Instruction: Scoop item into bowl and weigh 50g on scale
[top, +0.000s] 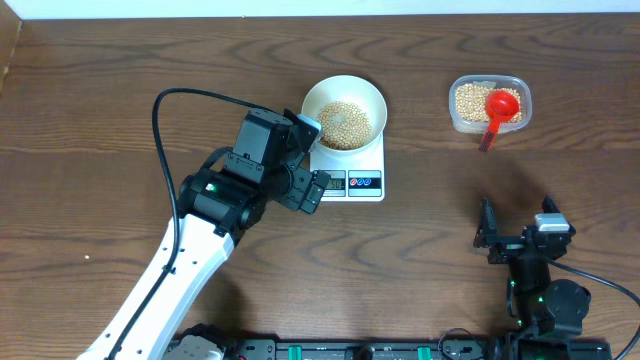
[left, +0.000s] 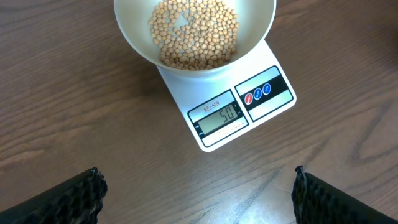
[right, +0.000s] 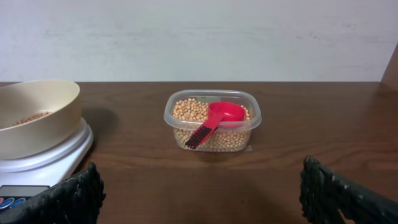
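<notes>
Weighing looks done: beans (left: 196, 34) sit in the bowl (left: 134, 37) on the scale (left: 183, 87) toward the bench's back edge, display (left: 222, 115) seemingly reading 50, while left gripper (left: 198, 183) and right gripper (right: 200, 177) both gape wide, holding nothing, so next only calls for confirming and withdrawing.

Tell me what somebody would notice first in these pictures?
First comes the white bowl of tan beans standing on the scale mid-table, whose display reads 50. Next is the bright red scoop lying in the clear tub of more beans, toward the table's right back corner.
</notes>
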